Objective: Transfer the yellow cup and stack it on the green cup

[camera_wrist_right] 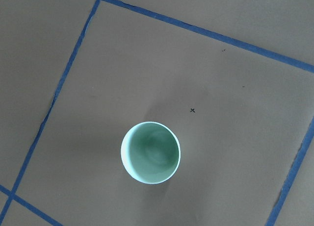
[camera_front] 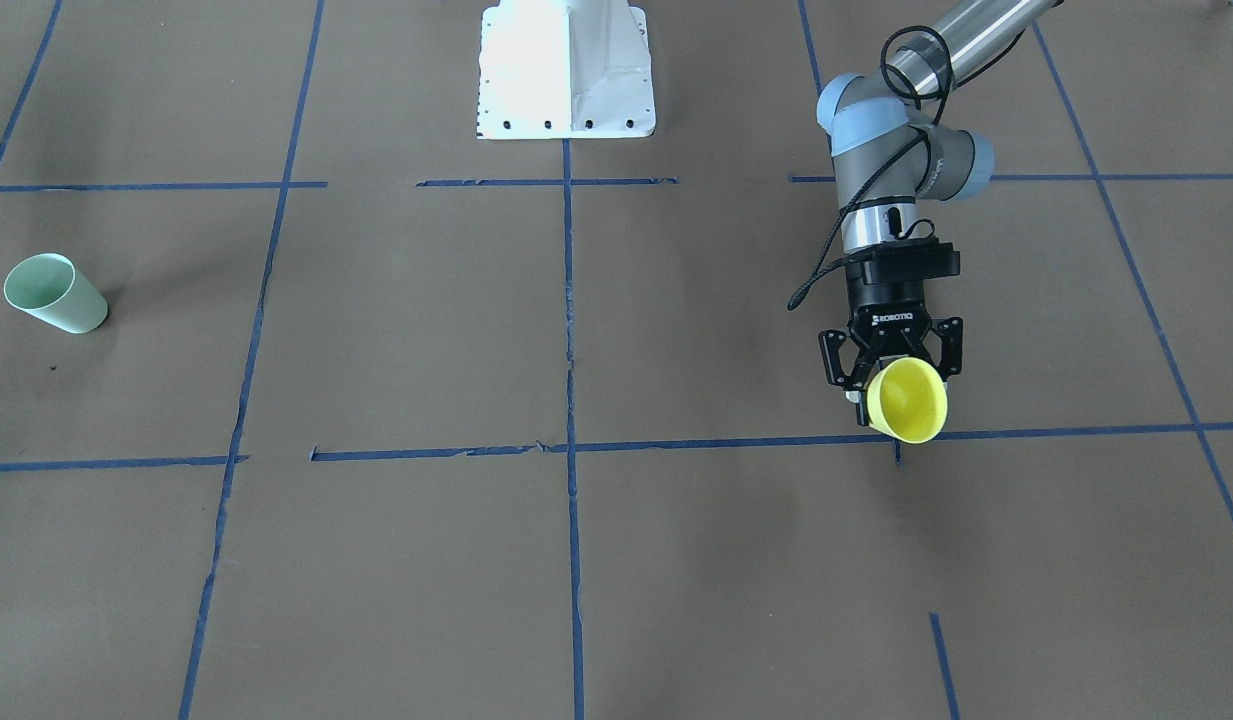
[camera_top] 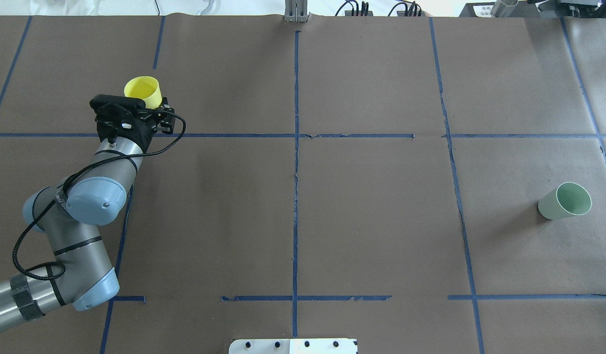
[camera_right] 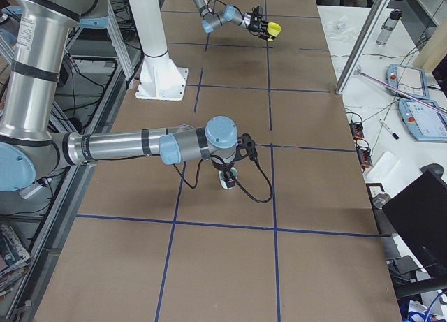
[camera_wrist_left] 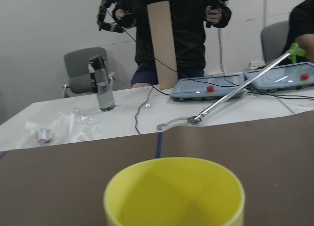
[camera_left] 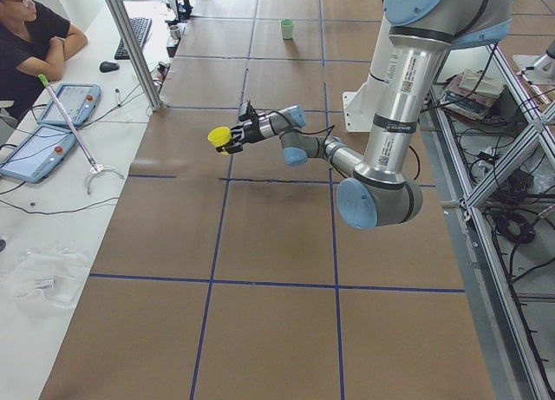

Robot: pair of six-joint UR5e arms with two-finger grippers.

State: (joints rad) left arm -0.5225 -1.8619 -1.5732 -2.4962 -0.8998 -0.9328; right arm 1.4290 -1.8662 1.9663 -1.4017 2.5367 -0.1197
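My left gripper (camera_front: 891, 385) is shut on the yellow cup (camera_front: 908, 400) and holds it off the table, mouth tilted toward the operators' side. The cup also shows in the overhead view (camera_top: 143, 91) at the far left and fills the bottom of the left wrist view (camera_wrist_left: 174, 191). The green cup (camera_top: 565, 201) stands upright on the table's right side, far from the yellow one. The right wrist view looks straight down into it (camera_wrist_right: 150, 152), with no fingers in sight. In the exterior right view my right arm's wrist (camera_right: 241, 149) hangs over the green cup (camera_right: 228, 182); its gripper is open.
The white robot base (camera_front: 566, 70) stands at the table's near middle edge. Blue tape lines (camera_top: 296, 172) cross the brown table. Beyond the far edge is a white operators' table with tablets (camera_left: 48, 127), a bottle (camera_wrist_left: 102, 84), a metal post (camera_left: 130, 44) and people.
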